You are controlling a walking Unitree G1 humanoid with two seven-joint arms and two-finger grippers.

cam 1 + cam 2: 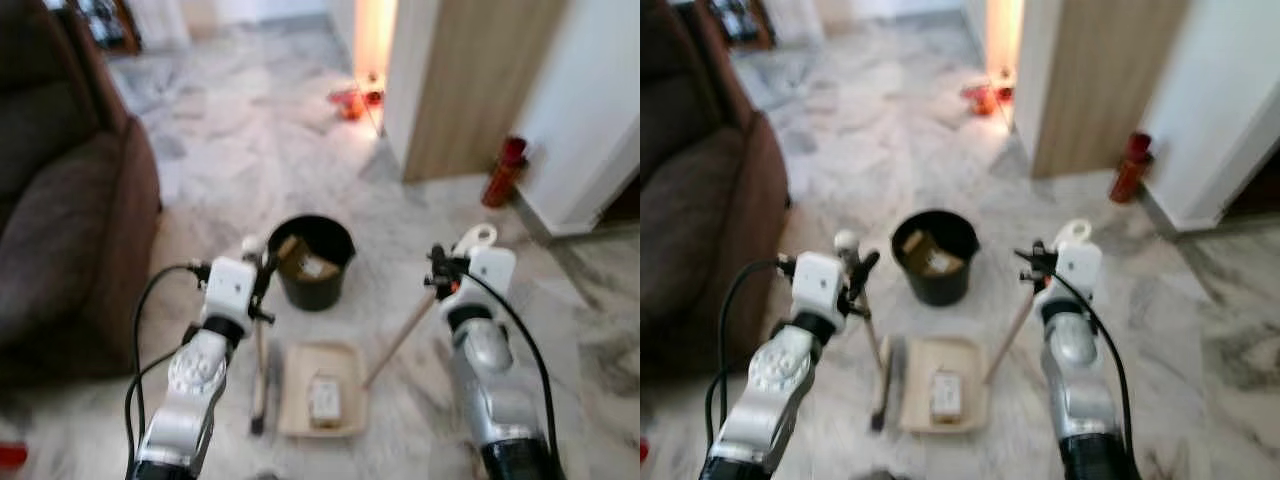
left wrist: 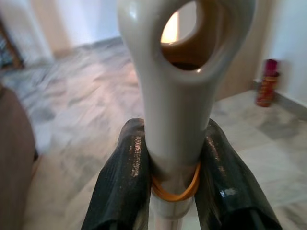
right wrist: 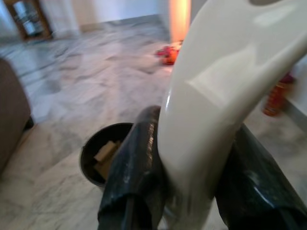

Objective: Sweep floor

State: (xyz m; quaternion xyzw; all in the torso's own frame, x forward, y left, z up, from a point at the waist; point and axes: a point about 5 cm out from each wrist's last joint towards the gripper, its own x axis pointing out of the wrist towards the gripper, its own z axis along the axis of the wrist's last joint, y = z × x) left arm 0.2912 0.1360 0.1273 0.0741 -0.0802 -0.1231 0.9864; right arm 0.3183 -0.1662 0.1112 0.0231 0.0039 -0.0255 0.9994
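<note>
Left end effector (image 2: 173,177) clamps broom handle (image 2: 177,96); bin (image 1: 312,262) beyond.

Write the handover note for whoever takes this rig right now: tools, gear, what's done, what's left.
Left tool: shut on the brush handle top; its head rests on the floor beside the dustpan.
Right tool: shut on the dustpan handle, which slants down to the pan.
Dustpan: flat on the floor in front of the robot, a small box lying in it.
Bin: black, just beyond the dustpan, some scraps already inside.
Done: box is in the pan.
Left: probably tip the pan into the bin.
</note>
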